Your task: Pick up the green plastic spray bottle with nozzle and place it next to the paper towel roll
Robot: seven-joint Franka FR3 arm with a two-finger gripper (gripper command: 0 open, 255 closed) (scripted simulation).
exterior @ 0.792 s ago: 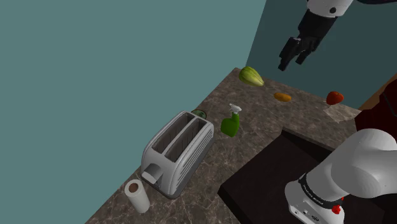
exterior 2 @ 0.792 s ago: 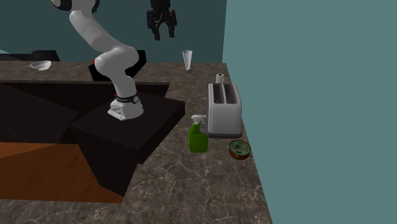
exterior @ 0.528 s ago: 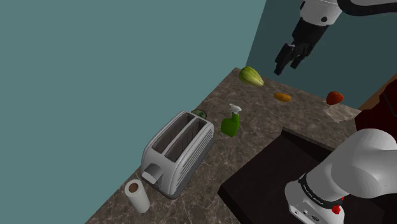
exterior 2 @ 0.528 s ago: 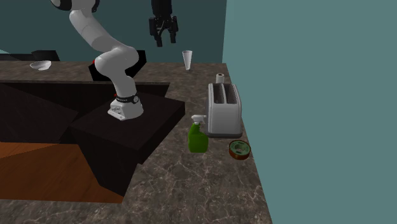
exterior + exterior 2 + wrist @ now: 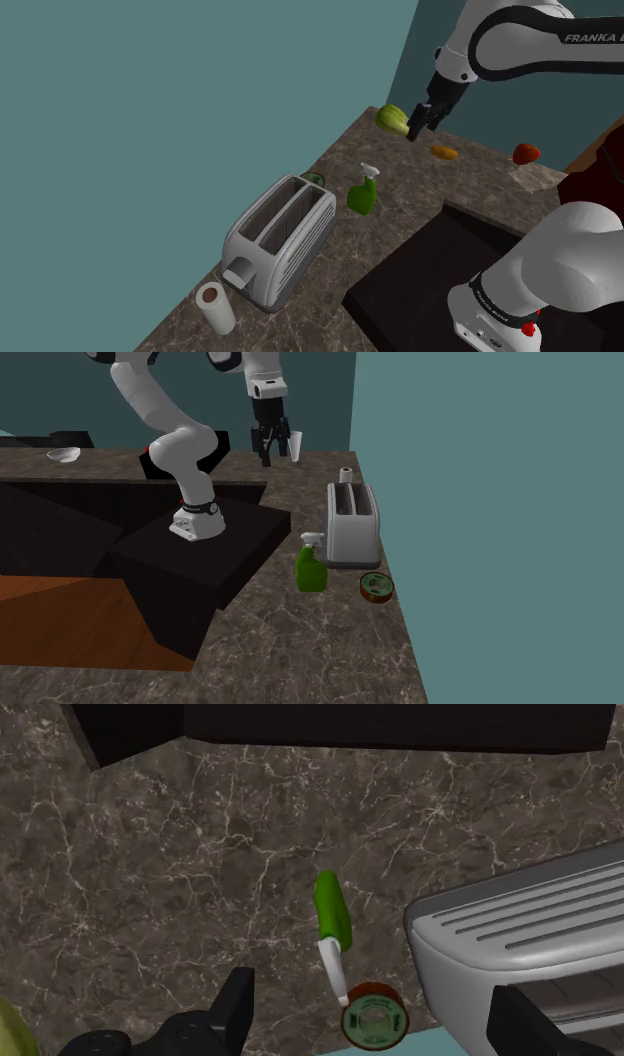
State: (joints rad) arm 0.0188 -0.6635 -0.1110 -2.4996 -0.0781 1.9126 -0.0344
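Approach step: my hand hangs open and empty, upper right; next I lower onto the spray bottle mid-frame.

Shoulder: high, facing 10 o'clock. Second exterior: opposite end, lower. Wrist: straight down, near. Shared: silver two-slot toaster.
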